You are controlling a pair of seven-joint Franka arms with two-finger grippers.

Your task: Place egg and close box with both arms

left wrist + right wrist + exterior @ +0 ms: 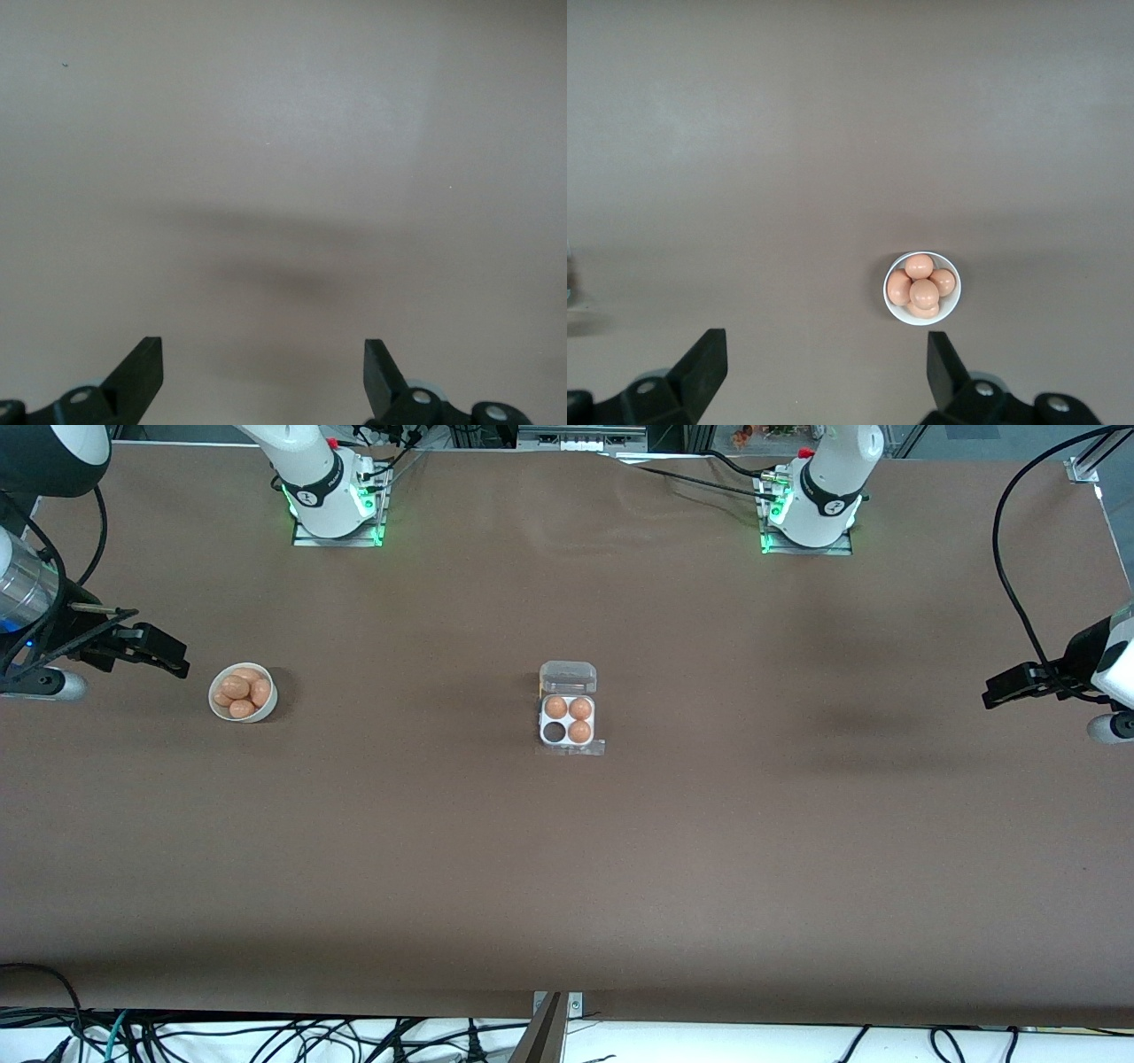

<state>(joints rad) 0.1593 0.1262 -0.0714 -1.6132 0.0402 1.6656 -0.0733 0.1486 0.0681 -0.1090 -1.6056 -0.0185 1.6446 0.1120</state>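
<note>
Mid-frame in the front view sits the small square white egg carton with its clear hinged plastic lid (568, 718) flipped open toward the top of the frame. You've got three orange-brown eggs in it already, and the lower-left cell (555, 732) is still empty, so that's your target.

Over at the left of the frame there's the round white bowl (243, 693), piled with smooth orange-brown eggs (236, 686). The right wrist view shows that pile (922, 289) too, in the lower right part of its frame.

The right gripper (151, 650) hangs at the left edge of the front view, just beside the bowl, fingers spread wide and holding nothing. The left gripper (1019, 684) waits at the right edge over bare brown table (567, 868), also spread and empty; its wrist view shows only tabletop between the fingertips (142, 363).

Handling-wise, my guess is those eggs are light, hard, slick and rounded, so they'll want to squirt out of a pinch. You'd probably do best taking the topmost one across its middle, gently. The lid looks like thin, flexy plastic, so I'd push it near its free edge while the other arm steadies the tray.
</note>
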